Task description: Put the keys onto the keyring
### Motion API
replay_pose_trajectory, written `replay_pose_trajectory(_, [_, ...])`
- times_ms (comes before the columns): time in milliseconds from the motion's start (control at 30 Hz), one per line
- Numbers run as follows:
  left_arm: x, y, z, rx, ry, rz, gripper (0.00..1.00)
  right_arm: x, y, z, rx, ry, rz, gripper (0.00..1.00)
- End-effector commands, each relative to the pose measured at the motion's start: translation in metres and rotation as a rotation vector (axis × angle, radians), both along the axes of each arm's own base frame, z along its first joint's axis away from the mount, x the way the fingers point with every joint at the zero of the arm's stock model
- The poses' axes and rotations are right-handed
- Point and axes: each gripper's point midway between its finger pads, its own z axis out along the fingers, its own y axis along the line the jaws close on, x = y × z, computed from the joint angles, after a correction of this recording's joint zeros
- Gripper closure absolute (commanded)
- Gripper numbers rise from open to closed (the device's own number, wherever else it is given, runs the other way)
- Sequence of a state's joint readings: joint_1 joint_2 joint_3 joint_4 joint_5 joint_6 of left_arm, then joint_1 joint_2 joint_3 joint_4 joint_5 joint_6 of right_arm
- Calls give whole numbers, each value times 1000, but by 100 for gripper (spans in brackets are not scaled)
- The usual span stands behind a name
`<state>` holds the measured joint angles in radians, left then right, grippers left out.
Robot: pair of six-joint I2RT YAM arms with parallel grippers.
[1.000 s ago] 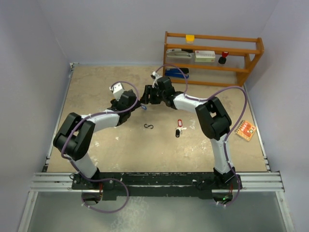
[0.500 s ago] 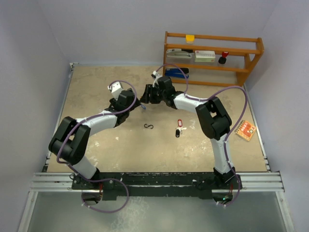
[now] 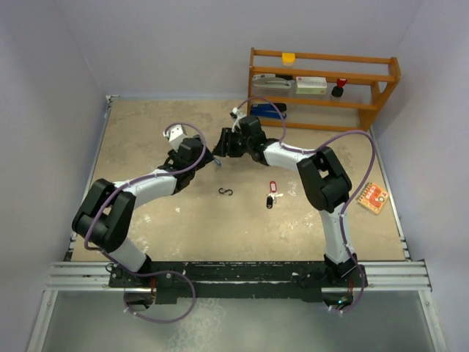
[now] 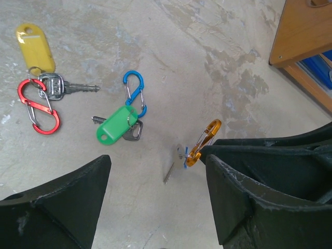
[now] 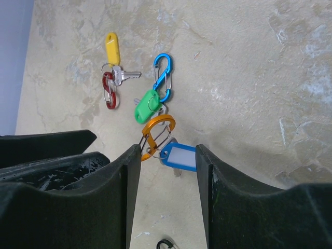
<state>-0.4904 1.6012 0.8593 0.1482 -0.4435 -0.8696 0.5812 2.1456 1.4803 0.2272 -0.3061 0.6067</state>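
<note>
Two grippers are seen tip to tip above the far half of the table (image 3: 146, 132). The left gripper (image 4: 158, 162) is held over the surface with its jaws spread wide and nothing between them.

Furthest left beneath it, the yellow-tagged key (image 4: 36, 45) is found flat on the table, its head overlapped by the upper loop of a red clip (image 4: 39, 106). Next, a blue clip (image 4: 135, 94) is seen, with the green-tagged key (image 4: 115, 126) lying against its lower end.

Further right, an orange clip (image 4: 204, 142) is met at the fingertips of the right gripper (image 5: 167, 148), and the blue-tagged key (image 5: 179, 156) is seen just beside it. The right jaws are partly apart, with clip and tag in the gap and the clip touching one finger. Whether they are clamped cannot be told.

Nearer the arm bases, a black clip (image 3: 226, 192) is seen on its own. To its right, the red-tagged key (image 3: 274, 186) and the black fob (image 3: 270, 201) are laid together. An orange card (image 3: 373, 197) is placed near the right edge, and a wooden rack (image 3: 322, 103) is set at the far right corner.
</note>
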Motion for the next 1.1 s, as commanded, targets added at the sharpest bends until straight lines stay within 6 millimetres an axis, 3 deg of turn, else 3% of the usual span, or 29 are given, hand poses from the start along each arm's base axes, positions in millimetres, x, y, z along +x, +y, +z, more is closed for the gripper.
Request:
replay_pose_trajectory(0, [8, -12, 29, -147, -90, -1, 31, 1, 4, 45, 84, -66, 5, 51])
replay_pose_trajectory(167, [13, -23, 46, -249, -123, -70, 40, 0, 3, 49, 92, -74, 5, 51])
replay_pose_trajectory(267, [11, -19, 50, -189, -134, -110, 44, -1, 1, 49, 81, -51, 15, 51])
replay_pose_trajectory(467, [4, -14, 39, -82, -163, -185, 50, -1, -1, 52, 71, 7, 34, 50])
replay_pose_trajectory(700, [5, -27, 28, -43, -207, -296, 52, -4, -1, 56, 68, 55, 53, 49])
replay_pose_trajectory(1067, [13, -36, 36, -22, -271, -350, 53, -8, 1, 50, 60, 90, 75, 49])
